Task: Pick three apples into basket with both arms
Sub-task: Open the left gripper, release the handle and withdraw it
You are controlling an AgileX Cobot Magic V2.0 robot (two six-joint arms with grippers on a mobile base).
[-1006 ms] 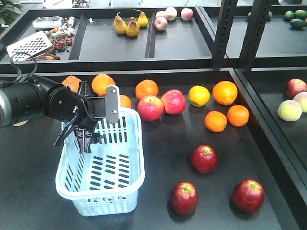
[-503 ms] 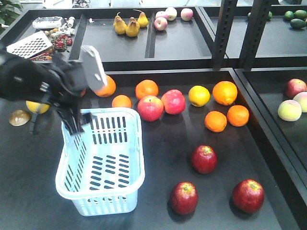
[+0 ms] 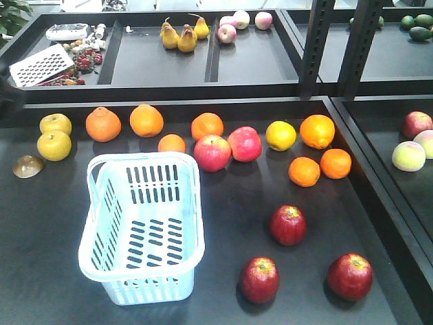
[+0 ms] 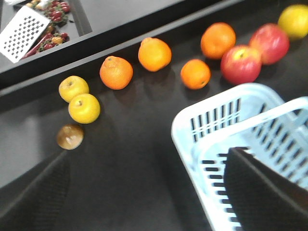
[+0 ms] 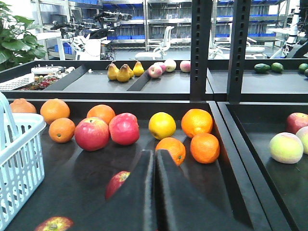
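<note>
The pale blue basket (image 3: 197,203) stands empty at the front left of the black table. Three dark red apples lie to its right: one in the middle (image 3: 287,225), one at the front (image 3: 260,279) and one at the front right (image 3: 350,276). Only a blurred bit of my left arm shows in the exterior view, at the left edge. In the left wrist view my left gripper (image 4: 149,202) is open and empty, with its right finger (image 4: 262,192) over the basket's corner (image 4: 192,120). My right gripper (image 5: 154,156) is shut and empty, low over the table. It half hides one apple (image 5: 117,183); another apple (image 5: 53,224) is at the bottom edge.
Oranges (image 3: 207,126), two pinkish-red apples (image 3: 212,152) and yellow fruits (image 3: 54,145) line the back of the table. A brown fruit (image 3: 28,166) lies at the left. A raised back shelf holds pears (image 3: 177,35). Black uprights (image 3: 318,47) and a divider edge stand at the right.
My left arm was over the basket's far left rim. It has pulled back to the left and almost out of the exterior view. The basket and the apples have stayed in place.
</note>
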